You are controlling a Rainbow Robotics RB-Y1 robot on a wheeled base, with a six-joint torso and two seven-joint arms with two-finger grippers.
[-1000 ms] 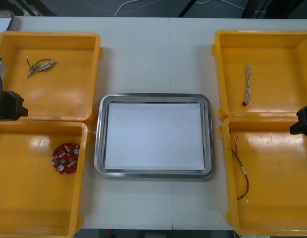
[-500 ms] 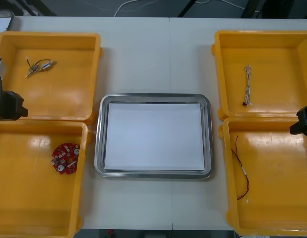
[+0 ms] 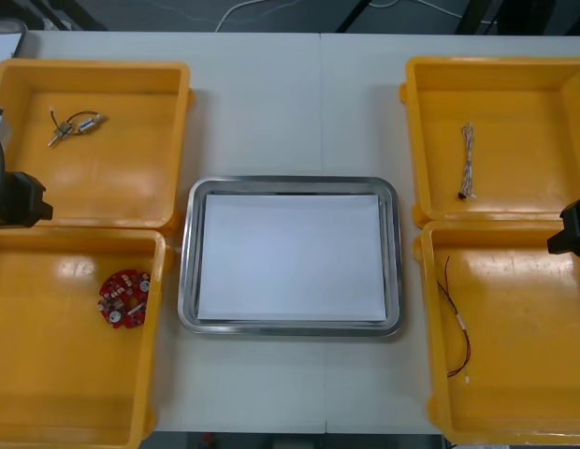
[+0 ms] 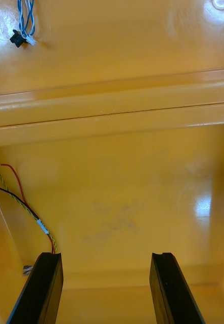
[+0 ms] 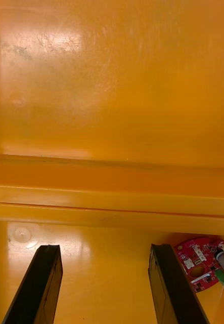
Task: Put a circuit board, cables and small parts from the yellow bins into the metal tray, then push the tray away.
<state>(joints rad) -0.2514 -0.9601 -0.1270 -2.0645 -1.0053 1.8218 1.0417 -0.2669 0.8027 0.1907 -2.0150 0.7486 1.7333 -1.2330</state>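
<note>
Nothing has been moved in the last second: the left gripper (image 5: 104, 250) is held spread over the near left yellow bin (image 3: 47, 374), near the round red circuit board (image 3: 123, 298), and the right gripper (image 4: 105, 257) spread over the near right yellow bin (image 3: 524, 374). The metal tray (image 3: 185, 271) is unfilled, so picking is judged unstarted.

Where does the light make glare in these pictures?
Front view: glare patches on the floors of the near left bin, near the circuit board, and the near right bin; the rim of the metal tray shines. Left wrist view: a broad sheen on the far left bin. Right wrist view: a bright spot on the near right bin's floor beyond the open right gripper.
</note>
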